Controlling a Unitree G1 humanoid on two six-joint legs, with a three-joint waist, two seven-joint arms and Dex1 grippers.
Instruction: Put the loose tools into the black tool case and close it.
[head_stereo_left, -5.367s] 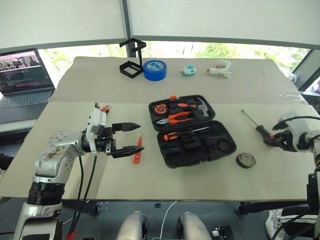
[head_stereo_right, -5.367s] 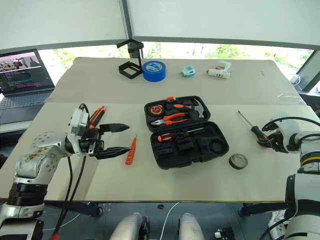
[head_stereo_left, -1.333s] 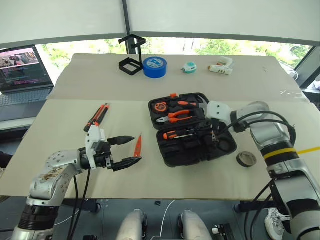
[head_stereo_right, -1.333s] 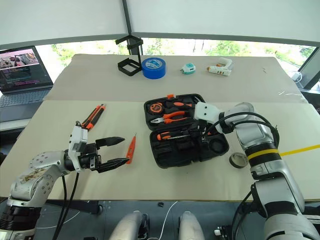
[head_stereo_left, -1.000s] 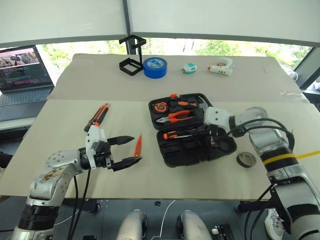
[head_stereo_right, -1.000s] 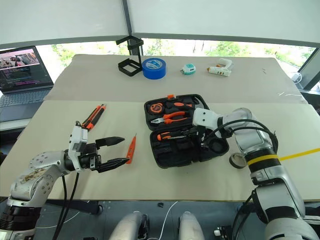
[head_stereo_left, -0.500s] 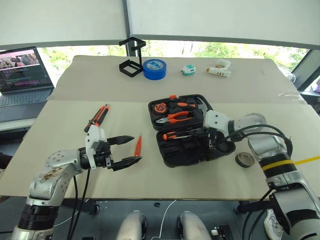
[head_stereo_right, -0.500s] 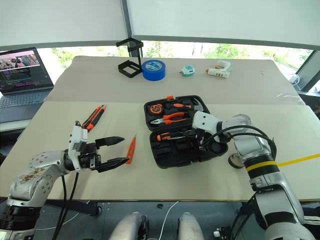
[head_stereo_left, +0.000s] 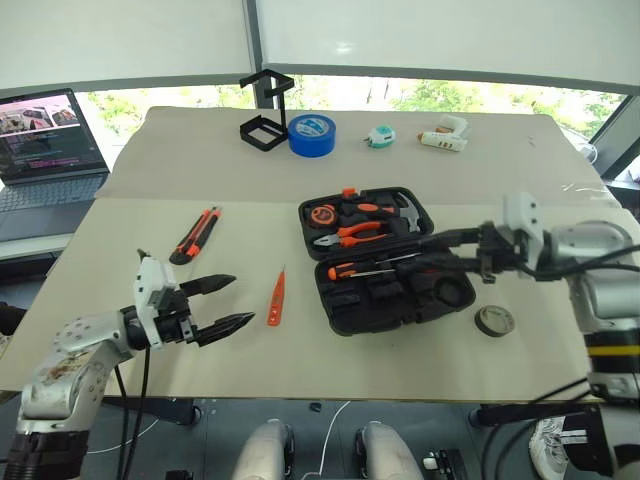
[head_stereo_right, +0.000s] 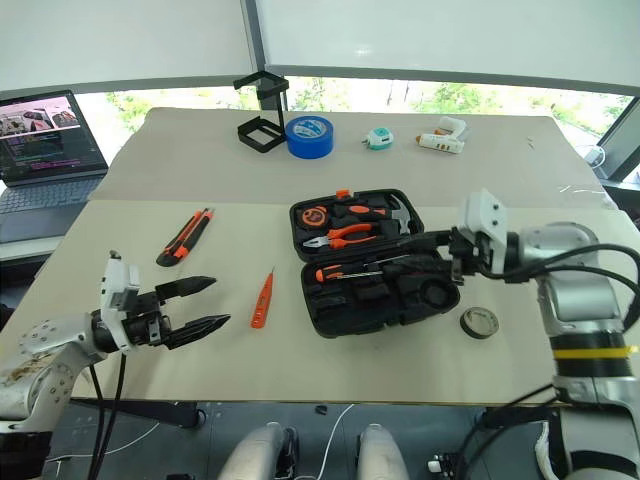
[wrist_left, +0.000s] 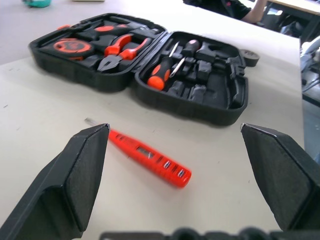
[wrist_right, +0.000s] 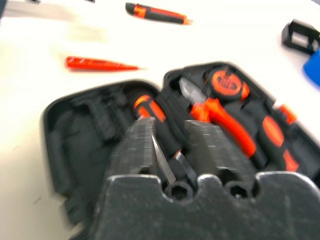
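The black tool case lies open at the table's middle, with pliers, a tape measure and a hammer in its far half. An orange-handled screwdriver and a black-handled one rest in its near half. My right gripper hovers over the case's right side, fingers parted and empty. The slim orange tester pen lies left of the case. My left gripper is open, a short way left of the pen. The utility knife lies farther left. The grey tape roll sits right of the case.
At the table's back stand a black wire stand, a blue tape roll, a small teal tape measure and a white glue gun. A laptop sits on a side table at the left.
My right gripper has drawn back right and up out of the case, and its fingers have parted, leaving the screwdriver inside. The left gripper has shifted left, away from the tester pen.
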